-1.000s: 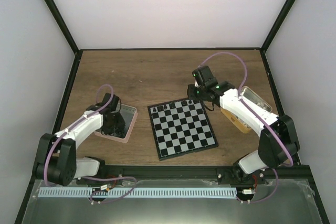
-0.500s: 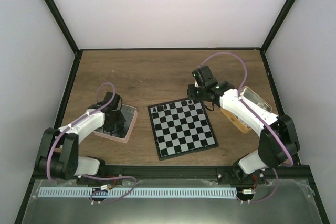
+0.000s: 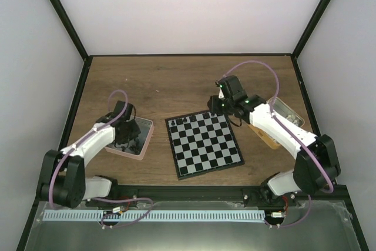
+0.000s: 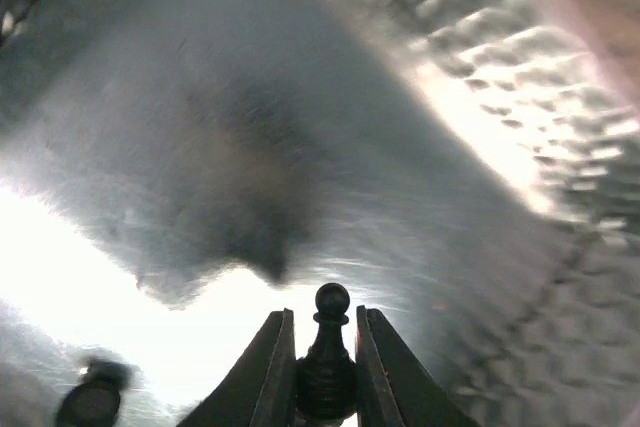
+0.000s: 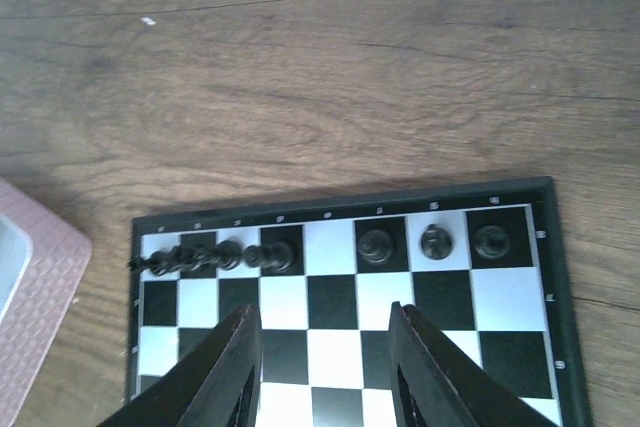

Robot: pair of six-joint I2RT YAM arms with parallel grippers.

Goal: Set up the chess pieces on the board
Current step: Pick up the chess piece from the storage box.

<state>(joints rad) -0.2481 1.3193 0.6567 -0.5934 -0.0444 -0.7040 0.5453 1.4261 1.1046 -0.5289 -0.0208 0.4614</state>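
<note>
The board (image 3: 205, 152) lies mid-table, with black chess pieces (image 3: 182, 120) along its far row. In the right wrist view three black pieces (image 5: 434, 241) stand upright there, and others (image 5: 215, 255) stand in a row at the left, seen at a slant. My right gripper (image 5: 325, 312) hangs open over the board's (image 5: 340, 302) far rows, holding nothing. Down inside the pink-rimmed tray (image 3: 145, 143), my left gripper (image 3: 126, 139) is shut on a black pawn (image 4: 330, 347), whose round head sticks out between the fingers (image 4: 275, 357). A second dark piece (image 4: 90, 402) lies blurred on the tray floor.
A tan tin (image 3: 288, 113) sits at the right, beside the right arm. The tray's pink corner (image 5: 40, 287) shows left of the board. Black frame posts and white walls close in the wooden table (image 3: 164, 83).
The left jaws have closed onto the black pawn inside the tray. The right gripper has shifted slightly over the board's far edge, its opening unchanged.
</note>
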